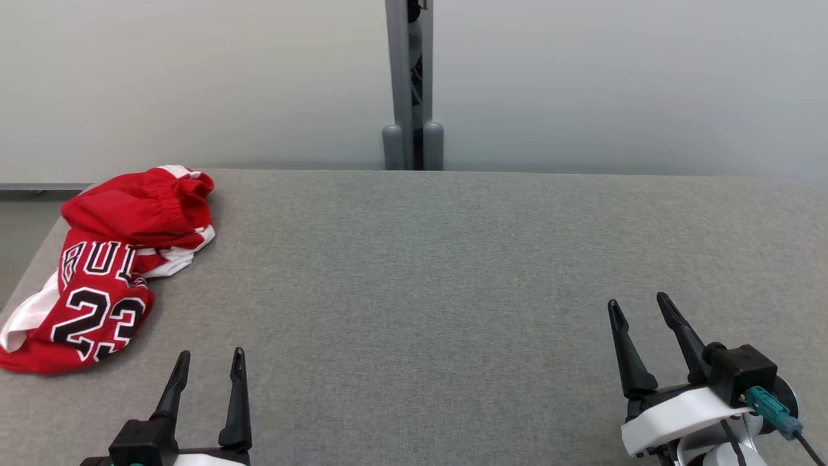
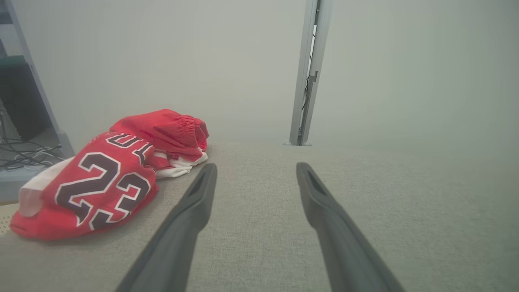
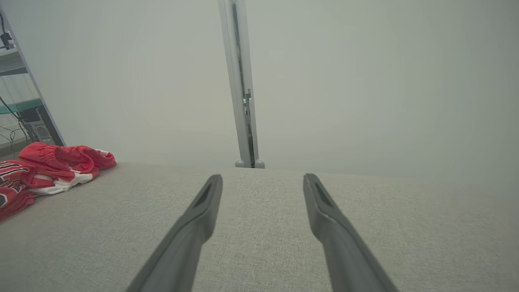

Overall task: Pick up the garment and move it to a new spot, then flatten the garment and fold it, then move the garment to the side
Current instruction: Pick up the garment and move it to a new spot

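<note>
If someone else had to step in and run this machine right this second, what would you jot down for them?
The left gripper is open and empty, at the near edge of the table, just right of the garment.
The right gripper is open and empty, on the right side, far from the garment.
The red garment lies crumpled at the left end of the grey table, touching neither gripper.
Done: nothing that shows; it is not lifted, flattened or folded.
Left: pick it up, move it to a new spot, flatten it, fold it, move it aside. The left gripper looks better placed to start.
</note>
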### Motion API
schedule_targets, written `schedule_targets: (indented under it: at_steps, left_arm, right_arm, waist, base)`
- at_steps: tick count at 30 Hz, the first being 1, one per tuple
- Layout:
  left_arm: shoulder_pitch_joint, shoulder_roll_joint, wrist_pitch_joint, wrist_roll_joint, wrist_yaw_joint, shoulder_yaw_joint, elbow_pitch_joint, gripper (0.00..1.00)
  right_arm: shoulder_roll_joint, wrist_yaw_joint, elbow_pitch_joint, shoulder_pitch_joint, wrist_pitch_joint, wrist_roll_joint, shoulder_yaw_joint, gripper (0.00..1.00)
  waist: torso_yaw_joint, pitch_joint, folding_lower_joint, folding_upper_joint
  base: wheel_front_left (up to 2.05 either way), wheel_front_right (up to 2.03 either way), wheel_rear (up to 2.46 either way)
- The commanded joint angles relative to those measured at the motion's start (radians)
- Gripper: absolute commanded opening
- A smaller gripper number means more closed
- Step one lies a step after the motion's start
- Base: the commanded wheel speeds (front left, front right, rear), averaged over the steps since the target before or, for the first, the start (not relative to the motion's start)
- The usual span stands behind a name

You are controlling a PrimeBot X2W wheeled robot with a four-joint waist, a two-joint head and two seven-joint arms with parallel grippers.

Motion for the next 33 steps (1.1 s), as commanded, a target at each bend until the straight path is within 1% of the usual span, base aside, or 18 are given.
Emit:
schedule_targets:
  at_steps: [1, 16, 17, 18, 21, 25, 29, 33]
  left_arm:
    - [-0.009, 0.006, -0.002, 0.002, 0.004, -0.001, -0.002, 1.00]
    - [0.034, 0.042, 0.020, -0.004, 0.019, 0.011, -0.028, 1.00]
    - [0.037, 0.046, 0.027, -0.007, 0.021, 0.013, -0.035, 1.00]
    - [0.039, 0.049, 0.030, -0.008, 0.023, 0.015, -0.038, 1.00]
    - [0.050, 0.056, 0.040, -0.011, 0.025, 0.018, -0.049, 1.00]
    - [0.056, 0.061, 0.050, -0.016, 0.030, 0.021, -0.068, 1.00]
    - [0.064, 0.063, 0.057, -0.020, 0.036, 0.025, -0.080, 1.00]
    - [0.051, 0.076, 0.074, -0.030, 0.035, 0.033, -0.097, 1.00]
  right_arm:
    - [-0.007, 0.002, -0.002, 0.006, -0.005, -0.008, -0.006, 1.00]
    - [-0.007, 0.002, 0.001, 0.035, -0.005, 0.027, 0.007, 1.00]
    - [-0.007, 0.002, 0.003, 0.036, -0.005, 0.033, 0.013, 1.00]
    - [-0.007, 0.002, 0.004, 0.037, -0.005, 0.037, 0.016, 1.00]
    - [-0.007, 0.002, 0.006, 0.040, -0.005, 0.045, 0.022, 1.00]
    - [-0.007, 0.002, 0.007, 0.041, -0.005, 0.047, 0.025, 1.00]
    - [-0.007, 0.001, 0.007, 0.041, -0.005, 0.046, 0.028, 1.00]
    - [-0.007, 0.001, 0.008, 0.037, -0.005, 0.037, 0.026, 1.00]
  waist:
    - [0.032, -0.004, 0.0000, -0.0001]
    - [0.321, -0.046, 0.0000, -0.0001]
    - [0.348, -0.051, 0.0000, -0.0001]
    - [0.359, -0.053, 0.0000, -0.0001]
    - [0.384, -0.057, 0.0000, -0.0001]
    - [0.396, -0.059, 0.0000, -0.0001]
    - [0.393, -0.057, 0.0000, -0.0001]
    - [0.377, -0.049, 0.0000, -0.0001]
  base:
    - [0.00, 0.00, 0.00]
    - [0.00, 0.00, 0.00]
    - [0.00, 0.00, 0.00]
    - [0.00, 0.00, 0.00]
    - [0.00, 0.00, 0.00]
    - [0.00, 0.00, 0.00]
    - [0.00, 0.00, 0.00]
    - [0.00, 0.00, 0.00]
